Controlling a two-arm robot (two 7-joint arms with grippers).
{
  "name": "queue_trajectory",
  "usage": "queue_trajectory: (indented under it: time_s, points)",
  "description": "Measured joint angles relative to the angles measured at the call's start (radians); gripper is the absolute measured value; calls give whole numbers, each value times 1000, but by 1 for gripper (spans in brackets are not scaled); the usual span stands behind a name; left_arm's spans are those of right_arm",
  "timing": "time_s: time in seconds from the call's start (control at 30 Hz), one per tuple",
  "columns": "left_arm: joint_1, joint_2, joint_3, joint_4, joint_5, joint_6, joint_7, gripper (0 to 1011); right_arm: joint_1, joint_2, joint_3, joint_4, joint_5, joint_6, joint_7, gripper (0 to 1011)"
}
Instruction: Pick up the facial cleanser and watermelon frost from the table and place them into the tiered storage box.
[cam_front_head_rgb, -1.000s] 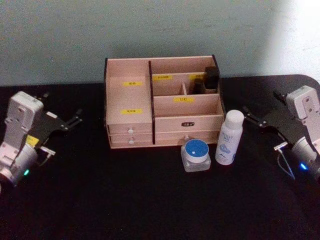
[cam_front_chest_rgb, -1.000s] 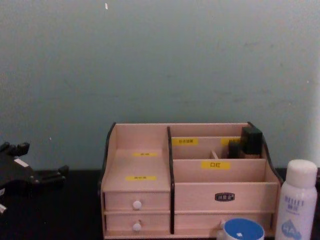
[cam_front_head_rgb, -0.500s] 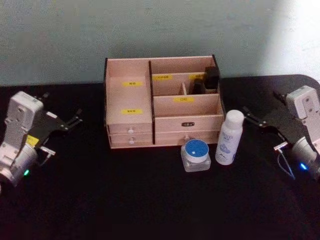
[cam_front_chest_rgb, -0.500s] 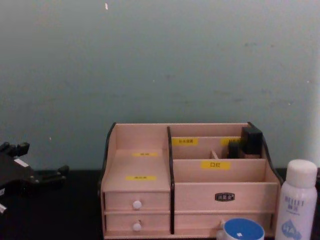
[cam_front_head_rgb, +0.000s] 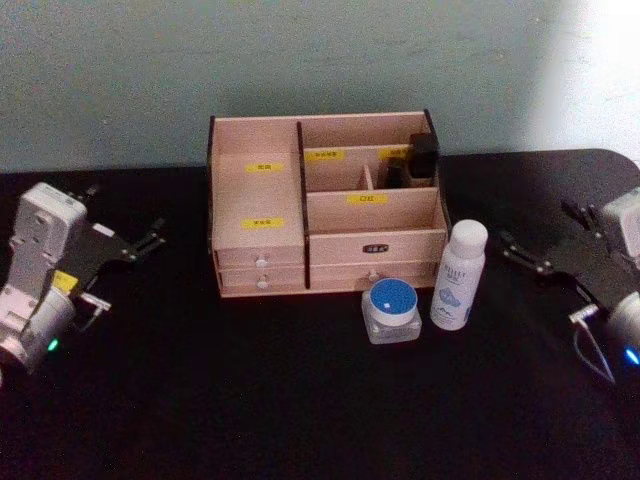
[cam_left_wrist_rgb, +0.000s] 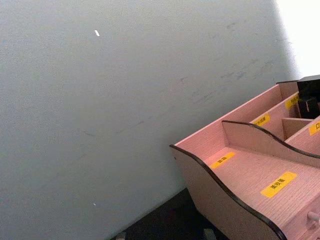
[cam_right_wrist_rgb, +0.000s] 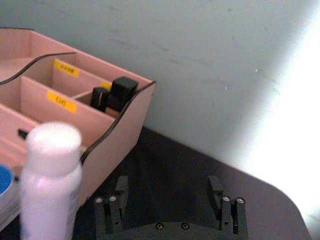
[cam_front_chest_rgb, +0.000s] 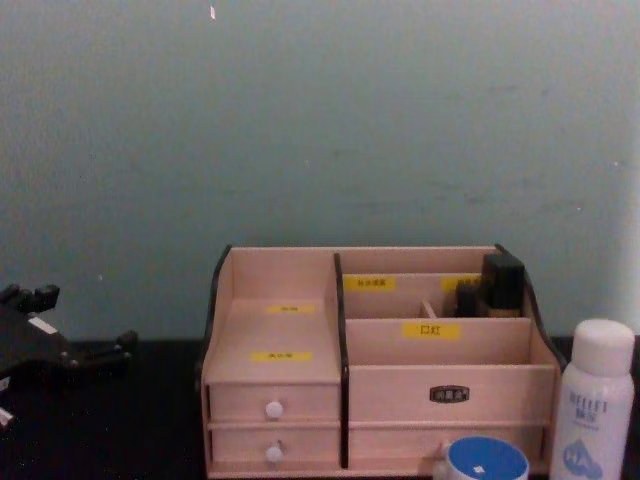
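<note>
- While the left gripper (cam_front_head_rgb: 122, 218) hangs over the tabletop (cam_front_head_rgb: 300, 400) well to the left of everything, its fingers are apart and hold nothing.
- The tiered storage box (cam_front_head_rgb: 255, 195) stands at the back centre, open tops upward and drawers facing the robot. Its rear right compartment already holds two dark containers (cam_front_head_rgb: 415, 160).
- The watermelon frost (cam_front_head_rgb: 392, 308) sits on the tabletop just in front of the box's right-hand drawers.
  - It stands upright with the blue lid up. It is squat, so its vertical axis is short and it has no real long axis.
  - It looks rigid, light and smooth-walled, so probably slippery. The best hold is likely across the translucent body under the lid rim.
- The facial cleanser (cam_front_head_rgb: 460, 275) stands just to the right of the jar, near the box's front right corner.
  - Its long axis is vertical, with the cap up and the blue lettering toward the robot.
  - It looks stiff, light and slick, and tall enough to tip easily. I would grip it around mid-body, squarely from the side.
- The right gripper (cam_front_head_rgb: 540, 232) is to the right of the bottle and apart from it. Its fingers (cam_right_wrist_rgb: 220, 200) are spread wide and empty.
</note>
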Motion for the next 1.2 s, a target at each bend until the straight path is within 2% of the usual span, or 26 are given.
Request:
queue_trajectory:
  time_s: [0.33, 0.43, 0.57, 0.6, 0.73, 0.8, 1.03, 1.2]
  points:
    - [0, 0, 0, 0, 0, 0, 0, 1001, -154, 67, 65, -133, 41, 31, 21, 1000]
    - [0, 0, 0, 0, 0, 0, 0, 1001, -213, 92, 86, -184, 75, 44, 53, 1000]
    - [0, 0, 0, 0, 0, 0, 0, 1001, -250, 103, 98, -218, 114, 56, 94, 1000]
    - [0, 0, 0, 0, 0, 0, 0, 1001, -263, 104, 101, -230, 136, 62, 117, 1000]
    - [0, 0, 0, 0, 0, 0, 0, 1001, -273, 82, 103, -241, 194, 85, 175, 1000]
    - [0, 0, 0, 0, 0, 0, 0, 1001, -268, 70, 101, -239, 203, 92, 184, 1000]
    - [0, 0, 0, 0, 0, 0, 0, 1001, -225, 6, 82, -209, 204, 115, 197, 1000]
    - [0, 0, 0, 0, 0, 0, 0, 1001, -187, -38, 71, -183, 185, 127, 198, 1000]
